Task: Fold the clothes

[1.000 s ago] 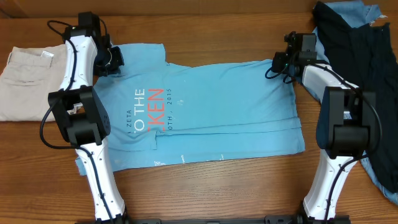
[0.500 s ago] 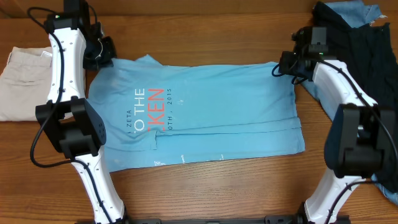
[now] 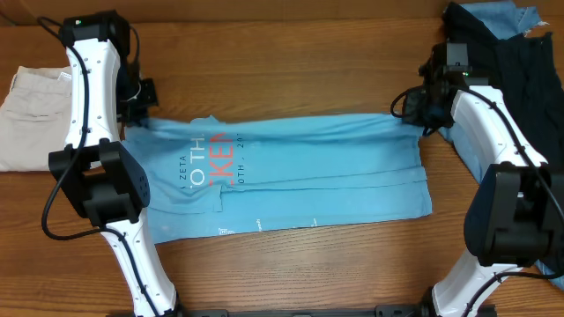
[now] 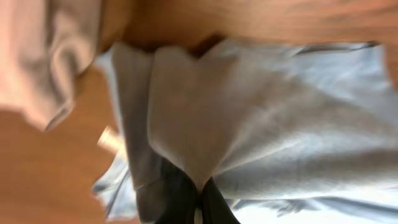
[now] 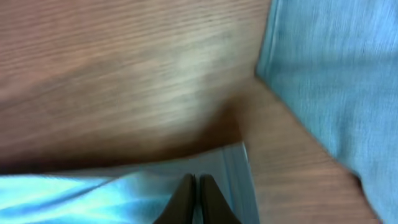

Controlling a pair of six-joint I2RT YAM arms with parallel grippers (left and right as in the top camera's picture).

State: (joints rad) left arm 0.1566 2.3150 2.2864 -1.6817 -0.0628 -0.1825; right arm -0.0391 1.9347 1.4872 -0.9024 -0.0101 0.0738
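One shirt: sky-blue tee [image 3: 300, 176] lies sideways across the middle of the table [image 3: 291, 53], print up, with the ends of the printed lines hidden at the folds.
Far edge: it's up off the wood, pulled into a straight line between the two claws and tipped toward the near side.
Left claw [image 3: 139, 113]: pinched tight on the far corner at the sleeve end, cloth bunched right into its tips.
Right claw [image 3: 423, 119]: clamped on the far corner at the hem end, a thin strip of blue caught in it.
Done: looks like the first long fold is in hand, but not laid flat.
Left: I'd say set that edge down, then the crosswise folds.
Around: beige trousers [image 3: 31, 114] sit beside the left arm, and dark clothes [image 3: 511, 62] are heaped at the far right.
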